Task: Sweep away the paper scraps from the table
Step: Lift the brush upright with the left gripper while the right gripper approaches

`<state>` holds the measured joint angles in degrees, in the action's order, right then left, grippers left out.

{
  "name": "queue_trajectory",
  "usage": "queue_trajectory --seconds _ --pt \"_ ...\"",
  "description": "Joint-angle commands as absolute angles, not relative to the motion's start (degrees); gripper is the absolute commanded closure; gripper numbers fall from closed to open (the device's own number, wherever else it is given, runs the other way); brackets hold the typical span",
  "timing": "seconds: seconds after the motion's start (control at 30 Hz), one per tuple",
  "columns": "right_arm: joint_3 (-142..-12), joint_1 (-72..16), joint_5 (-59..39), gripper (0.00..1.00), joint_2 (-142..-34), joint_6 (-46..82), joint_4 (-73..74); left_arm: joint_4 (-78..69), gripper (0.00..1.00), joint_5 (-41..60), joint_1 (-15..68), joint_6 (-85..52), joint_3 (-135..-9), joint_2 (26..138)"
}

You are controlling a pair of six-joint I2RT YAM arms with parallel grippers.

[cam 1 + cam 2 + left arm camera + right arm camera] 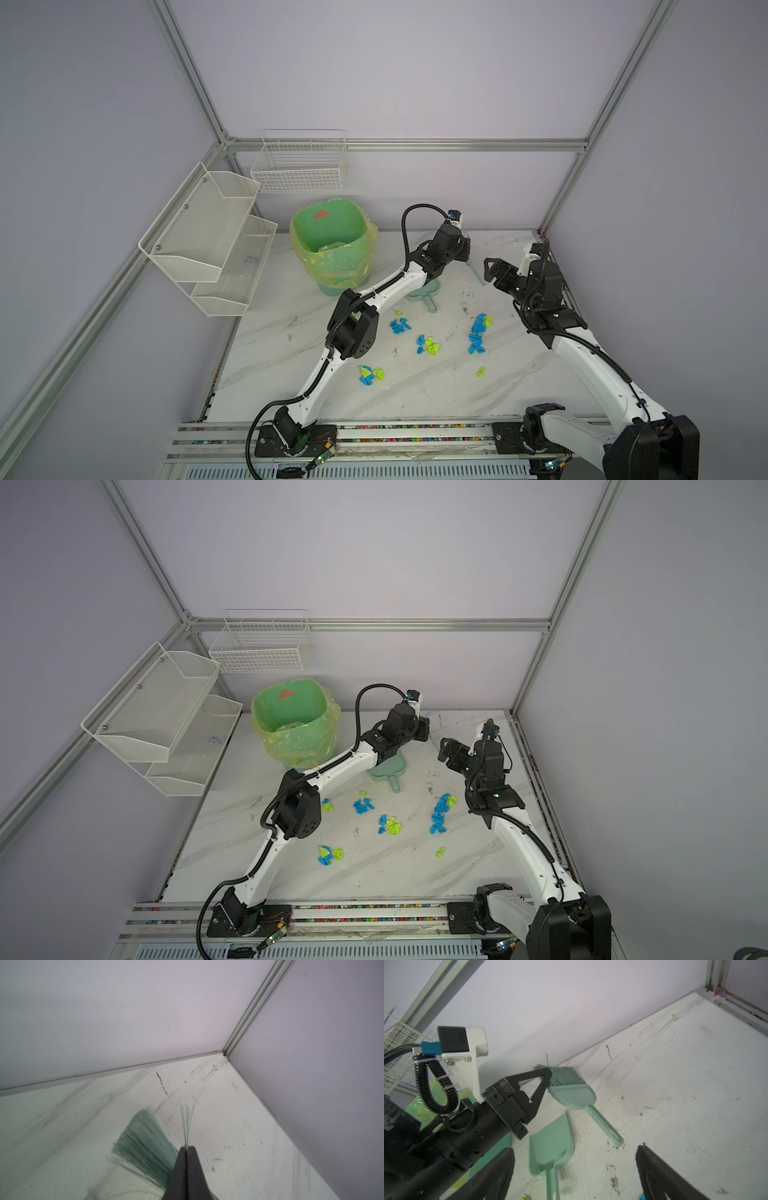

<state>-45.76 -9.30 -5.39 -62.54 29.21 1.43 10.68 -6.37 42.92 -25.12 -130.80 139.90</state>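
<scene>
1. The left tool (188,1148) is pinched tight. A few thin bristles of the green brush (571,1095) poke out between its tips.
2. The right tool (486,270) is wide and holds nothing. It hangs over the desk (415,386), near the brush handle.
3. The step looks like getting hold of the brush. Bristles are soft and bendy, so a pull on them would likely slip or spin the brush. The long handle looks like the better place to grab, squeezed across its thin sides.
4. The green dustpan (550,1142) lies just beside the brush. A tool reaching for the handle should take care not to bump it.
5. Call the far wall 12 o'clock. The paper scraps (478,332) sit in little blue and yellow-green heaps from the middle of the desk out toward 3 o'clock. A few lie toward 6 o'clock. None look swept up yet.
6. The brush is held up by its bristles in the left tool, and the dustpan lies at about 12 to 1 o'clock. The green bin (332,245) with its bag stands at 11 o'clock.
7. The desk is flat, hard and white with grey lines. It has scuffs and dark crumbs on it. Scraps should slide on it easily.
8. Walls stand close at 12 and 3 o'clock, so there is little room to swing there. White wire racks (208,232) hang on the wall at 10 o'clock.
</scene>
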Motion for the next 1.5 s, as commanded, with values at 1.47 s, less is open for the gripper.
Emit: queue_trajectory --seconds 1.47 --pt "-17.9 -7.9 -29.5 0.08 -81.0 94.6 75.9 5.0 1.00 -4.0 38.9 -27.9 -130.2 131.6"
